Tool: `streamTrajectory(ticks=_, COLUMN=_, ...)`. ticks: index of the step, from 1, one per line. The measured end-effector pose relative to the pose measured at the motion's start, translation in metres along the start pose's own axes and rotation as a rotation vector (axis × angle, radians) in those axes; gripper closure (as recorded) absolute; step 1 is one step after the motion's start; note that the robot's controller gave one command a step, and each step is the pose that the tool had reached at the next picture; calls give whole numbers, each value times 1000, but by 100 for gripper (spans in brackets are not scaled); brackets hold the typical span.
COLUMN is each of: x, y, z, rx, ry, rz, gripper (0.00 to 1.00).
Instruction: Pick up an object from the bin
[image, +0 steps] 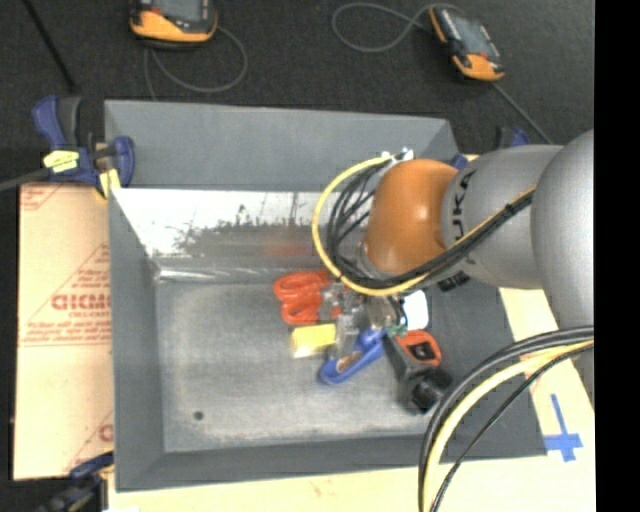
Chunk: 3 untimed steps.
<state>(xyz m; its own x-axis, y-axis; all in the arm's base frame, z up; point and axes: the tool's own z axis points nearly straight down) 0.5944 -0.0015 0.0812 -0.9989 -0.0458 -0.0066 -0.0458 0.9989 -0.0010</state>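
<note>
The gripper (352, 322) hangs low in the middle of the bin (200, 330), just beside a yellow block (313, 340) w/ flat faces and over a curved blue plastic piece (350, 366). Whether it is apart or together, I cannot tell. Orange scissor handles (300, 297) and a black-orange tool (420, 362) lie near. The bin floor is dull grey metal, speckled.

Bare bin floor (220, 370) left of heap (335, 340)
</note>
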Motion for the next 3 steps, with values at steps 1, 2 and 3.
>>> streamTrajectory(ticks=1, x=12, y=2, z=-39, rx=-1, ry=12, rz=-3, gripper=100)
streamTrajectory(ticks=2, x=-6, y=-6, z=-116, rx=0, ry=1, rz=-38, gripper=100)
streamTrajectory(ticks=3, x=-10, y=-7, z=-120, rx=1, ry=-7, rz=-37, gripper=100)
